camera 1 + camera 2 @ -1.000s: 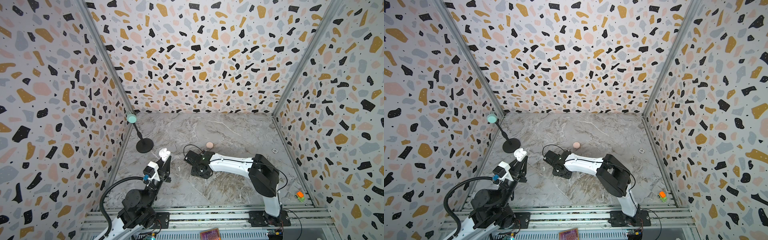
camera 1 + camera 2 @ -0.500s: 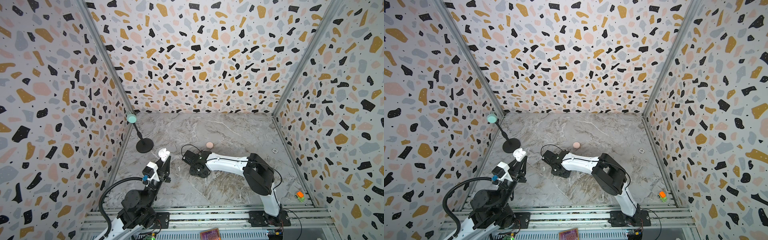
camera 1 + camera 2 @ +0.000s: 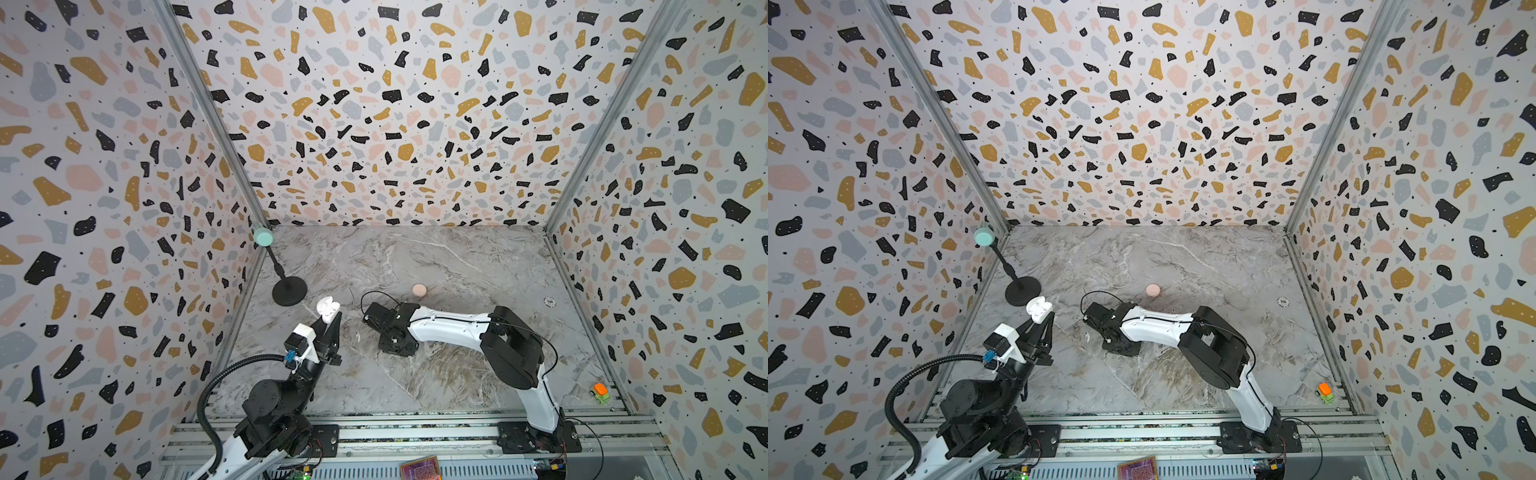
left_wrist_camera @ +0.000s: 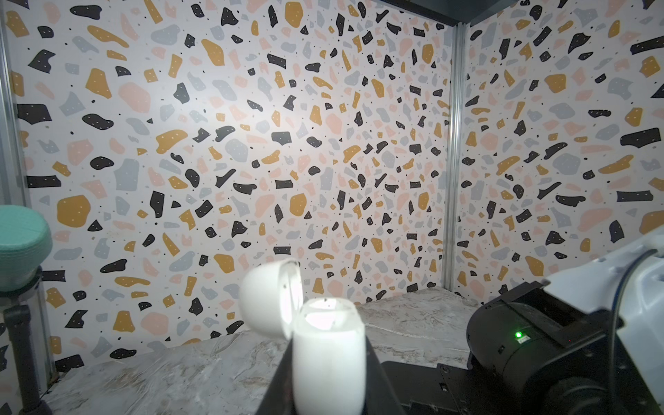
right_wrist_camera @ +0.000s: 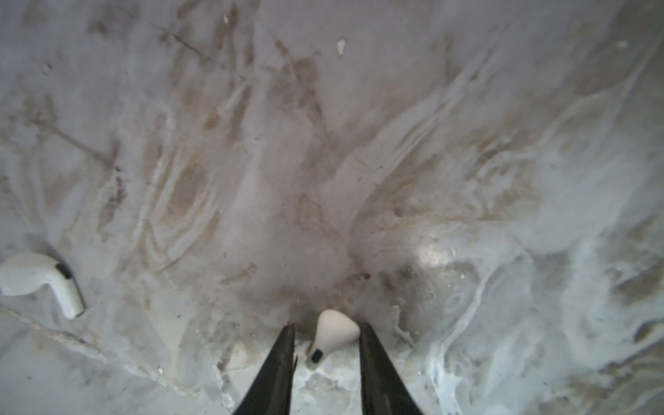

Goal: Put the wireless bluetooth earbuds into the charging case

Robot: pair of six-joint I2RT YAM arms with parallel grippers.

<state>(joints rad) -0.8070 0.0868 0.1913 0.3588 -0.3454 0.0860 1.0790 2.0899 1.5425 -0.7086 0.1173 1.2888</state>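
My left gripper [image 3: 331, 321] is shut on an open white charging case [image 3: 328, 309], held up off the table with its lid [image 4: 269, 298] tipped back; in the left wrist view the case [image 4: 328, 359] sits between the dark fingers. My right gripper [image 5: 326, 327] points straight down at the marble table, its jaws narrowly open around a white earbud [image 5: 336, 328]. One finger [image 5: 370, 345] touches the earbud, and a gap remains at the other finger. A white earbud [image 5: 39, 280] lies loose on the table beside it, also showing in a top view [image 3: 357, 337].
A closed pink round case [image 3: 419, 289] lies behind the right wrist. A black stand [image 3: 289, 291] with a teal head [image 3: 262, 237] is at the left wall. A small white disc [image 3: 550, 301] and an orange-green toy [image 3: 599, 392] lie on the right.
The right arm has shifted slightly left over the table and its jaws have narrowed around the white earbud. The left arm has held still with the case.
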